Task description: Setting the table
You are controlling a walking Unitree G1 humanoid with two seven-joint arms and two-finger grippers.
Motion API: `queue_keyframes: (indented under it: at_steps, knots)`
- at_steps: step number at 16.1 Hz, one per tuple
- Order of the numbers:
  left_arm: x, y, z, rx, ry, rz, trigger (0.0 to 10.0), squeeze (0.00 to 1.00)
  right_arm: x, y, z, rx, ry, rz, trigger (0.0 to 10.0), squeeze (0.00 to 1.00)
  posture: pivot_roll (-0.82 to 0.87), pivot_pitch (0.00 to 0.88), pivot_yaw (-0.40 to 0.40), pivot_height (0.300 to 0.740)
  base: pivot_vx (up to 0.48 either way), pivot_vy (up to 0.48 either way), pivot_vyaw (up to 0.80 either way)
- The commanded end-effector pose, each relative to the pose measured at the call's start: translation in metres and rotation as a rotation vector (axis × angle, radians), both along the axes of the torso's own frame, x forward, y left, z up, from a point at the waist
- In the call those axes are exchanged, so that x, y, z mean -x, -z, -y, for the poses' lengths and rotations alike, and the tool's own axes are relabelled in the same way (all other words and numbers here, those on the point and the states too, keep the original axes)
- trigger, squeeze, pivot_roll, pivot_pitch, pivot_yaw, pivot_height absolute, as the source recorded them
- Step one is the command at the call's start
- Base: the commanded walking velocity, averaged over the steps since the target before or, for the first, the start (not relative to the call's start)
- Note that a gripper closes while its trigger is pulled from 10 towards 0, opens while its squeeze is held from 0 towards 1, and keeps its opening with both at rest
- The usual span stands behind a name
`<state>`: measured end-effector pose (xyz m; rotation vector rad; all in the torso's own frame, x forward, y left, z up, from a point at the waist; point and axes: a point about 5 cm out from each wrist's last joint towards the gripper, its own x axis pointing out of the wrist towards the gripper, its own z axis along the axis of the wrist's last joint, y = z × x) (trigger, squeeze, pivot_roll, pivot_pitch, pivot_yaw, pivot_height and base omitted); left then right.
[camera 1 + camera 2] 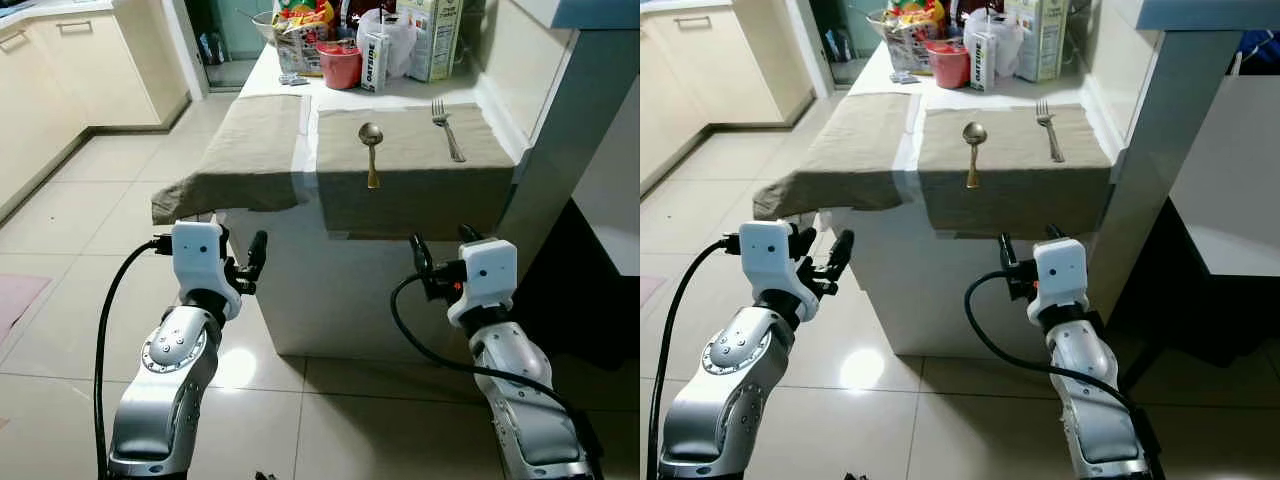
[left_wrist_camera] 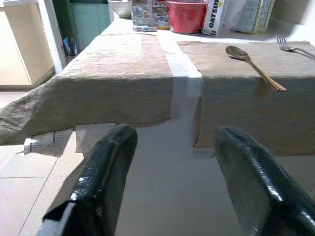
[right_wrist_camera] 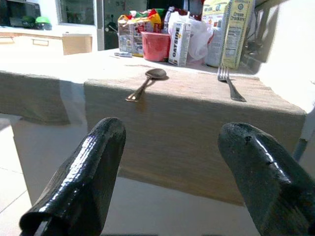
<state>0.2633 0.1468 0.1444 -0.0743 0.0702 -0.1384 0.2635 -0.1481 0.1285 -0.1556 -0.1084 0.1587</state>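
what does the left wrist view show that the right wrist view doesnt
Left wrist view alone: the crumpled white paper hanging under the left beige cloth placemat.

Right wrist view alone: the kitchen cabinet drawer.

Both: the gold-handled metal spoon, silver fork, red plastic cup, white Oatside carton, tall yellow-green cracker box, and an open end effector.

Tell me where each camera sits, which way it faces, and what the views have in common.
Left eye, right eye: head cameras looking forward and down at the table; both silver arms show, left tool and right tool open before it.
Left wrist: looks along its black fingers at the placemats' front edge.
Right wrist: looks along its fingers at the right placemat.
Shared: spoon and fork.
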Motion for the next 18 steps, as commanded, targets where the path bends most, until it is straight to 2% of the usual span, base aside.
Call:
queue_keyframes:
  at_steps: [1,2,3,7,15,16,18]
  knots:
    - [-0.0020,0.0009,-0.0025,-0.015,-0.011,-0.001,10.0,1.00,-0.0023,-0.0004,-0.0012,0.006,-0.007,-0.004,10.0,0.00,-0.18,0.006,0.105,0.740,0.000,0.000,0.00]
    - [-0.0022,0.0015,-0.0041,-0.014,-0.015,-0.003,10.0,1.00,-0.0027,-0.0004,-0.0007,-0.007,0.002,-0.002,10.0,0.00,-0.18,0.006,0.105,0.740,0.000,0.000,0.00]
    - [-0.0027,0.0014,-0.0042,-0.018,-0.015,-0.002,10.0,1.00,-0.0037,-0.0001,0.0008,-0.025,0.014,-0.004,10.0,1.00,-0.18,0.003,0.104,0.740,0.000,0.000,0.00]
    - [-0.0043,0.0005,-0.0038,-0.029,-0.008,0.009,10.0,1.00,-0.0047,0.0016,-0.0008,-0.040,-0.002,-0.013,10.0,1.00,-0.18,0.000,0.109,0.740,0.000,0.000,0.00]
    - [-0.0061,0.0003,-0.0017,-0.041,0.009,0.017,10.0,1.00,-0.0077,-0.0007,-0.0023,-0.006,0.004,0.008,10.0,1.00,-0.18,0.000,0.103,0.740,0.000,0.000,0.00]
    - [-0.0081,0.0023,-0.0043,-0.051,-0.019,0.003,10.0,0.00,-0.0099,-0.0003,-0.0022,0.002,0.014,0.002,10.0,0.00,-0.18,0.000,0.102,0.740,0.000,0.000,0.00]
    - [-0.0099,0.0019,-0.0052,-0.052,-0.021,0.001,10.0,0.00,-0.0116,-0.0025,-0.0037,-0.003,0.005,0.006,10.0,0.00,-0.18,0.000,0.103,0.740,0.000,0.000,0.00]
